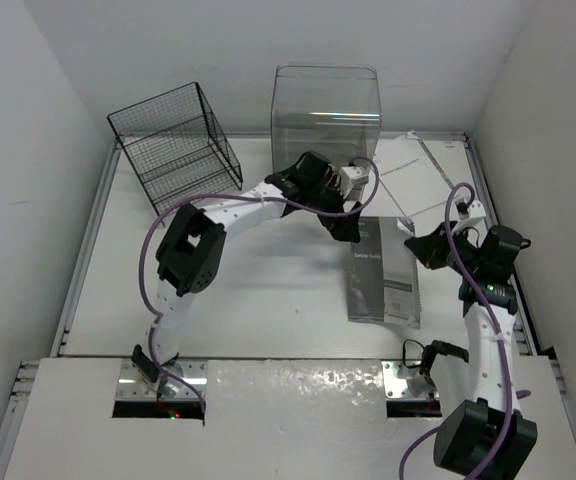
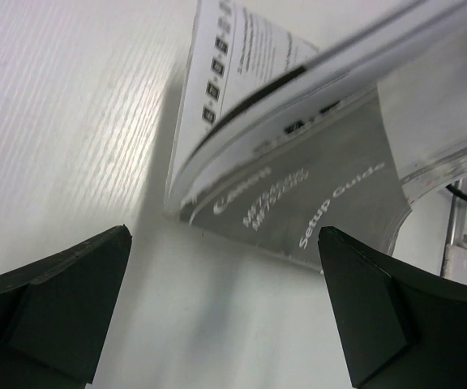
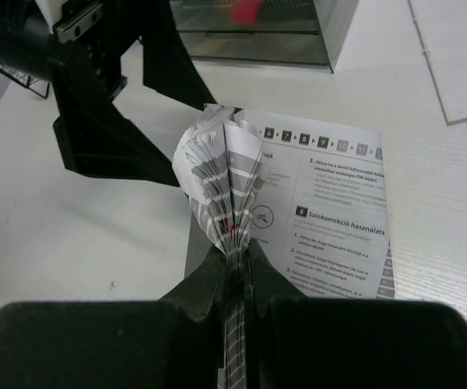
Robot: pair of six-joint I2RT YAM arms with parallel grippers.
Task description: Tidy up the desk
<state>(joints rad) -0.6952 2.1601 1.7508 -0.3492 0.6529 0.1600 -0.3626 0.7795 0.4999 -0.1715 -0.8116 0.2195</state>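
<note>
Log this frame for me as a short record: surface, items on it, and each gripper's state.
surface: flat white desk
containers: black wire basket and clear plastic bin, both at the far edge
loose paper: white printed sheets, far right
booklet: grey Setup Guide booklet, centre-right
left gripper: open, facing the booklet's edge
right gripper: shut on the booklet's fanned pages

The desk [image 1: 258,300] is bare at centre and 6 o'clock. Your left arm [image 1: 228,215] arcs over 8 to 12. The basket [image 1: 173,140] blocks 10, the bin [image 1: 326,105] 12. Sheets [image 1: 423,175] lie at 2. The left gripper [image 1: 353,228] and right gripper [image 3: 233,251] crowd the booklet [image 1: 378,285] at 3.
</note>
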